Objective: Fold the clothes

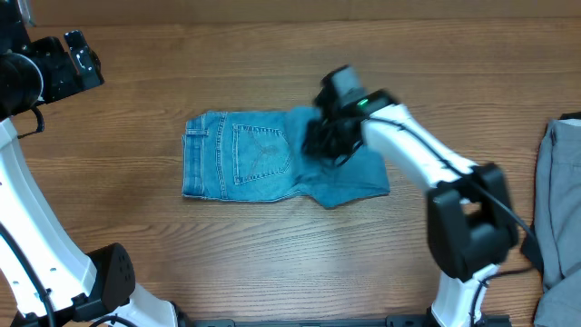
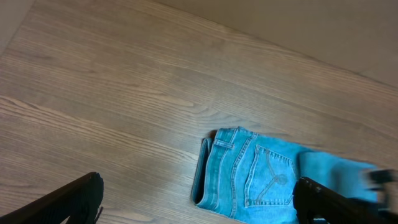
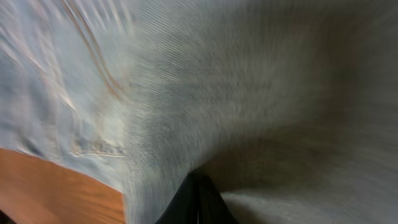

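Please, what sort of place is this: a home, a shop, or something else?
Probably a robotics lab or test bench, not a home. A left arm and a right arm stand at a wooden table, with jeans laid out and a grey garment at the edge.

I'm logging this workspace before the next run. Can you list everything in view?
jeans: one pair, light blue, folded, middle of the table
grey garment: one, grey, right edge of the table, partly out of view
table: one, brown wood, under everything
left gripper: one, black, open and holding nothing, above the far left corner
right gripper: one, black on a white arm, closed on the right part of the jeans
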You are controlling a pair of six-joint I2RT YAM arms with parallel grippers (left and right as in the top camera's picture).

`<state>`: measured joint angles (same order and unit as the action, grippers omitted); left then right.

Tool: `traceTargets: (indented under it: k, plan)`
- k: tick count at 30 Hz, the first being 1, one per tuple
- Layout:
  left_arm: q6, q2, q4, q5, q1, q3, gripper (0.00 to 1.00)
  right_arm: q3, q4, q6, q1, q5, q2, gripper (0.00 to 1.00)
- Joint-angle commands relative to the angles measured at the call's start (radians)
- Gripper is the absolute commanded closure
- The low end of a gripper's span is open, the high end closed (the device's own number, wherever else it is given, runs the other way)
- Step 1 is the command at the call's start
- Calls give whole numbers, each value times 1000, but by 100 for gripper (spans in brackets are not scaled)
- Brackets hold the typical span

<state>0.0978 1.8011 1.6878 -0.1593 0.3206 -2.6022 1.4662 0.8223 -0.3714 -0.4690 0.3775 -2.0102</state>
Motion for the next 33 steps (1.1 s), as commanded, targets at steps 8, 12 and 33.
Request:
traceTargets:
  k: [8,12,33]
  plan:
    - [7,9,2,10,-7,-3,0,-32,21,-29,-105,-8,-7,96]
    - [7,9,2,10,-7,-3,0,50,76,13,-61,-47,95,96]
    - [7,9,2,10,-7,-3,0,-9,-216,-101,-8,-47,-100,96]
